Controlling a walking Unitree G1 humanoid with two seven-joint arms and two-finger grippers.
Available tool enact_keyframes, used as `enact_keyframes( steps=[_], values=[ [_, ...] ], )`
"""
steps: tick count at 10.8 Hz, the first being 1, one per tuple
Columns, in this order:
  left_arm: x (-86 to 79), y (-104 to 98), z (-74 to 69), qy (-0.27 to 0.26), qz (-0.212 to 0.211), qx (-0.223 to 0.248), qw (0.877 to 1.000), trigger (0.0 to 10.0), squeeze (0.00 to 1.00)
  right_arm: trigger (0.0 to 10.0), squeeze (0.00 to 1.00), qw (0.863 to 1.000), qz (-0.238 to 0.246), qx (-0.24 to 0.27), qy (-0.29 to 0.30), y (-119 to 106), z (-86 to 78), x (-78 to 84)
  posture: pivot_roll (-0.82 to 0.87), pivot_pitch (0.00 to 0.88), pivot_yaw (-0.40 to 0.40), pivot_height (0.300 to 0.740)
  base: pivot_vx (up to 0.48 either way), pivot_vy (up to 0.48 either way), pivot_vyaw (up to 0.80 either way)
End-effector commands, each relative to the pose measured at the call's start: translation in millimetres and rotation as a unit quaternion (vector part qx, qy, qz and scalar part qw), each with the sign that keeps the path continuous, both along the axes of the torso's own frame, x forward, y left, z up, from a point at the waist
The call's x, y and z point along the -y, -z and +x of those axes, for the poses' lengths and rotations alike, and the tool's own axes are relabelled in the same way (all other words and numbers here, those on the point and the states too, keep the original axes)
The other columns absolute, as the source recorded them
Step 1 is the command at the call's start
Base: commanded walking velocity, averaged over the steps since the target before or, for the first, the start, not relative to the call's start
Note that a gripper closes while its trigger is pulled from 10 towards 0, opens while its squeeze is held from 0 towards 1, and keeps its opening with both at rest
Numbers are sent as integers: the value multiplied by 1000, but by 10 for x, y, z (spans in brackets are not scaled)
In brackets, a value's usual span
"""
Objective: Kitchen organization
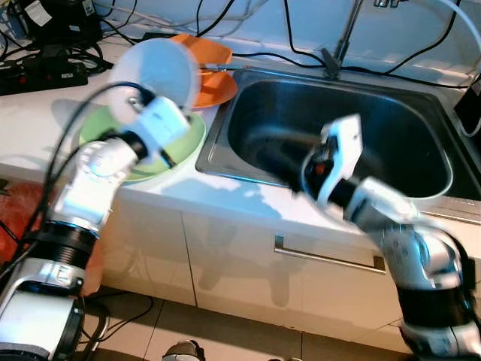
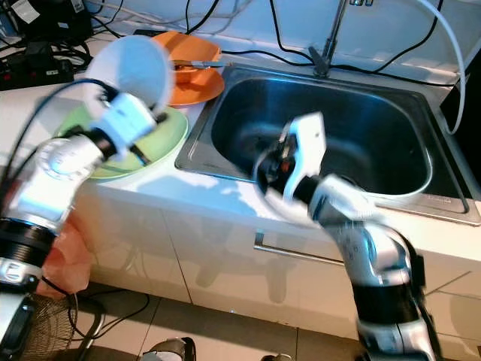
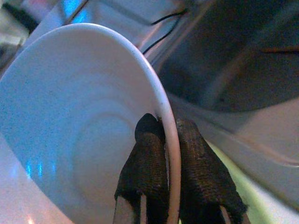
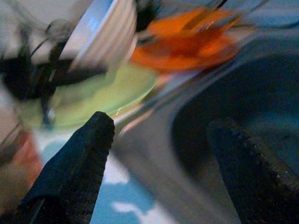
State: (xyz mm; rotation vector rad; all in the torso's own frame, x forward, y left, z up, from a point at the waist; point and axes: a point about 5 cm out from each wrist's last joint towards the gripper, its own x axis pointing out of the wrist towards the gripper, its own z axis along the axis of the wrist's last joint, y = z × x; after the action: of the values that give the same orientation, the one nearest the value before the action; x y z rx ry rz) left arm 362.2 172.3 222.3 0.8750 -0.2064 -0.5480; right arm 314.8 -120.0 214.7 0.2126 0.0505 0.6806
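Note:
My left gripper (image 3: 163,125) is shut on the rim of a white bowl (image 1: 154,71), one finger inside and one outside. It holds the bowl tilted on edge above a green plate (image 1: 188,139) on the counter left of the sink. Orange plates (image 1: 214,83) with cutlery on them lie just behind the green plate. My right gripper (image 4: 161,123) is open with nothing between its fingers. It hangs blurred over the front part of the steel sink (image 1: 421,135), pointing toward the plates.
A faucet (image 1: 342,37) rises behind the sink. Black cables and a power strip (image 1: 45,71) lie at the back left of the counter. Below the counter is a white cabinet with a bar handle (image 1: 327,258). Something red (image 1: 15,210) sits low on the left.

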Motion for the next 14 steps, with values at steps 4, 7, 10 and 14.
enact_keyframes(
  steps=[4,7,10,14],
  values=[
    [496,50,-162,121,102,130,979,0,0,10000,0,988,96,-21,122,-225,305,196,74,57,-62,740,0,0,0],
    [650,84,-143,153,138,170,964,0,0,10000,0,982,117,-49,140,-240,368,200,73,54,-60,740,0,0,0],
    [722,142,-70,148,129,167,966,0,0,10000,0,978,180,-15,108,-390,303,183,61,59,-51,740,0,0,0],
    [711,130,-27,142,120,173,967,0,0,10000,0,977,208,25,35,-500,155,58,62,66,-50,740,0,0,0]
  ],
)
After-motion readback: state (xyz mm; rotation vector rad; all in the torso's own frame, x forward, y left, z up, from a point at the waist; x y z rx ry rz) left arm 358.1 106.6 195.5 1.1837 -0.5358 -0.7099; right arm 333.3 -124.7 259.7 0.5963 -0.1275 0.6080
